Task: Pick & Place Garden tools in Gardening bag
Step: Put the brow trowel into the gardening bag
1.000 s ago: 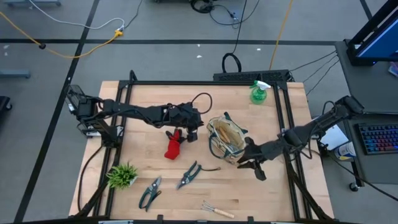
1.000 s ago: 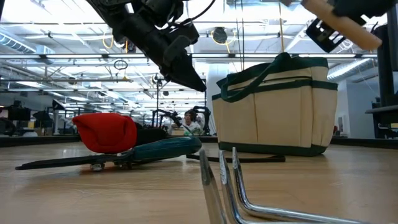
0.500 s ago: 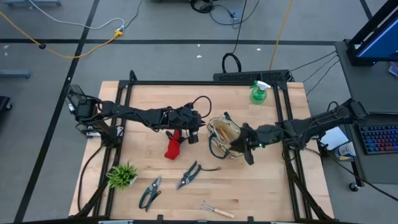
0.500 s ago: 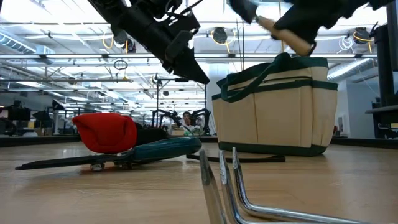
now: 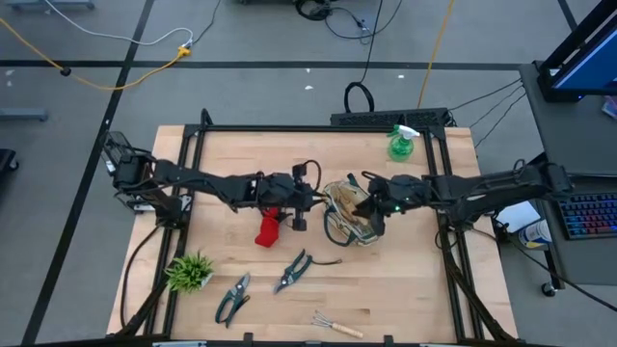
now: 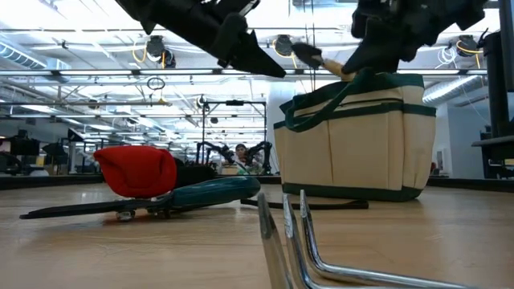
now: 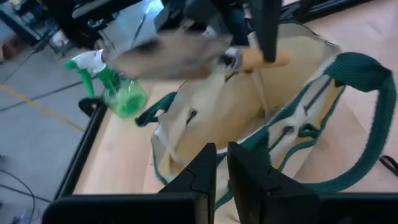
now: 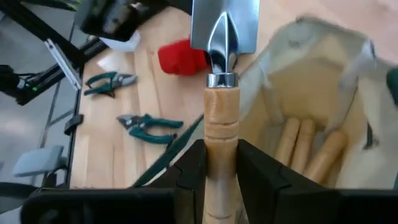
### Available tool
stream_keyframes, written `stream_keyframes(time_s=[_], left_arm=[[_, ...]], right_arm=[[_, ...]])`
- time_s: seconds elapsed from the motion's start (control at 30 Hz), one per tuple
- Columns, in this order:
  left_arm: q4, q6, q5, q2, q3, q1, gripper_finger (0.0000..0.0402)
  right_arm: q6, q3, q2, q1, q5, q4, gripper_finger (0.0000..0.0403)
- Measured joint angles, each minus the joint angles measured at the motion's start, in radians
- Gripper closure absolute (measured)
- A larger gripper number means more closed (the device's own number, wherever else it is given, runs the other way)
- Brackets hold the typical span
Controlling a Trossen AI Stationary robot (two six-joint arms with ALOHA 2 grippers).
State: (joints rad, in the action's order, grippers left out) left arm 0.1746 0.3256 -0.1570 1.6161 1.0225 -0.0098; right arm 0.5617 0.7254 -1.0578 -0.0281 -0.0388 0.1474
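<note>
Wooden-handled trowel (image 8: 222,93) clamped in right gripper (image 5: 378,204), fingers closed on the handle, blade out past the bag (image 5: 349,214) mouth toward 9 o'clock. Near to far on table: hand rake (image 5: 336,325) at 6 o'clock, two shears (image 5: 232,298) and (image 5: 292,272) beside it, glove (image 5: 270,227) at 9 of bag, spray bottle (image 5: 399,143) far at 1 o'clock. Left gripper (image 5: 301,200) hovering at bag's 9 o'clock rim, fingers nearly shut, holding nothing. Bag already showing three wooden handles inside. Next: tip blade down into the opening, keep clear of the looped handles and the left gripper, release low so bag stays upright.
</note>
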Motion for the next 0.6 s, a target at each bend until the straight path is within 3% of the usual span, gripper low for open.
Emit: stream_keyframes(time_s=[0.37,0.6], left_arm=[[0.012,0.166,0.036,0.0,0.0,0.001,0.0348],[0.011,0.253,0.035,0.0,0.0,0.011,0.0264]], right_arm=[[0.103,0.0,-0.117,0.037,-0.147,-0.006,0.0339],[0.157,0.0,-0.118,0.036,-0.146,0.004,0.0328]])
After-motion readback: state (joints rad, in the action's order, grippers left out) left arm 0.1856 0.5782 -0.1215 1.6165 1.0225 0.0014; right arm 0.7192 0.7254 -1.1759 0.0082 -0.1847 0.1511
